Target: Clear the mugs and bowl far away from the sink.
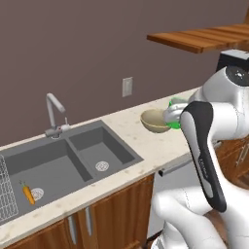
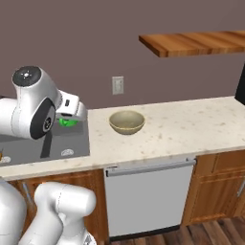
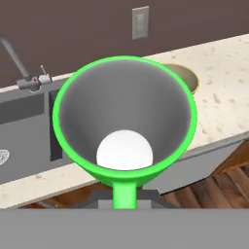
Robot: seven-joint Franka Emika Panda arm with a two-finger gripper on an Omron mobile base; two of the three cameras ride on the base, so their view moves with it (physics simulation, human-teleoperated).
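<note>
The tool [image 2: 68,120] is clenching a green mug [image 3: 124,121] above the table [image 2: 191,124]; it should be travelling level, well past the bowl [image 2: 127,122].

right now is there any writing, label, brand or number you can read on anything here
None: no readable text.
The green mug in the gripper is plain inside.
The bowl, the sink and the wall outlet carry no lettering.
The dishwasher front is blank.
</note>
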